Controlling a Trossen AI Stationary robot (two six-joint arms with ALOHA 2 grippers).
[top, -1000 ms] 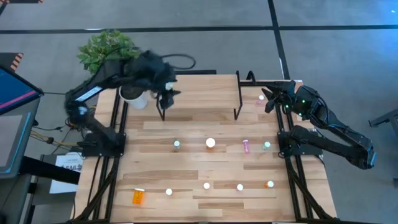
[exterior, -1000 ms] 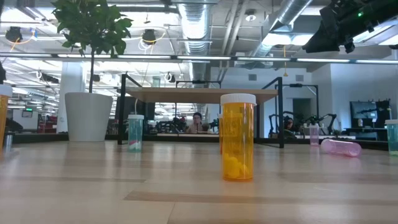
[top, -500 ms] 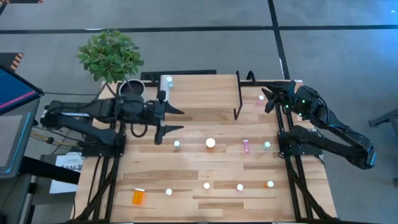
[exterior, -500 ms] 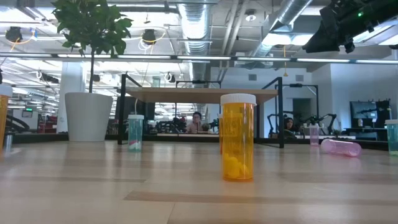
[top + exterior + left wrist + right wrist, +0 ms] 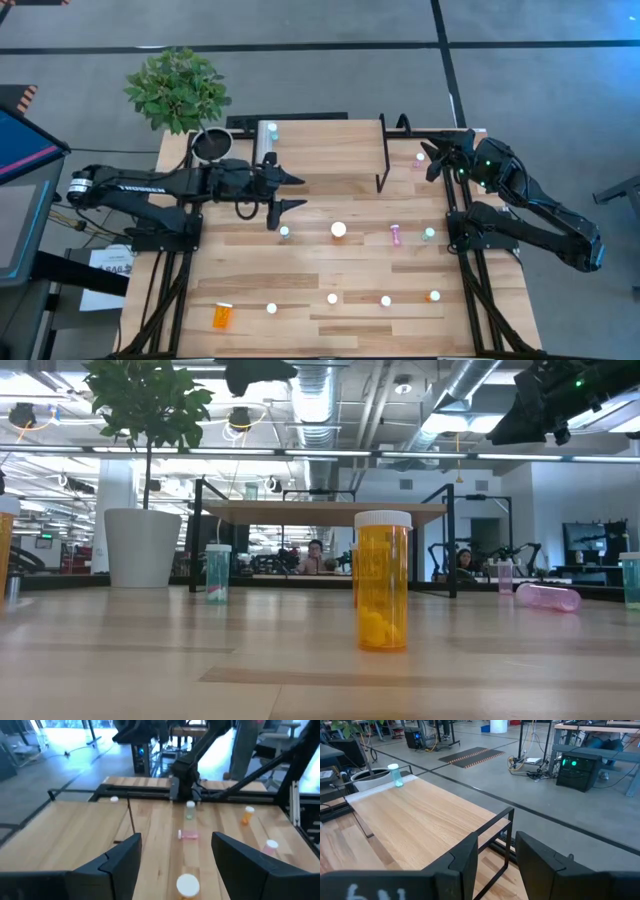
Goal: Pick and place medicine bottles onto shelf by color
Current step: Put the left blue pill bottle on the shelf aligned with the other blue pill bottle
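High view, left claw (image 5: 288, 191) open and empty, right claw (image 5: 432, 160) open, one shelf (image 5: 325, 150).

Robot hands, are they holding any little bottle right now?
No. The left gripper is open and empty above the table. The right gripper is empty too.

Potted plant (image 5: 178, 88) stands at the far left corner of the wooden surface (image 5: 330, 265), its white pot (image 5: 143, 547) upright; grey floor (image 5: 320, 22) surrounds; seated people (image 5: 316, 556) visible in the room beyond.
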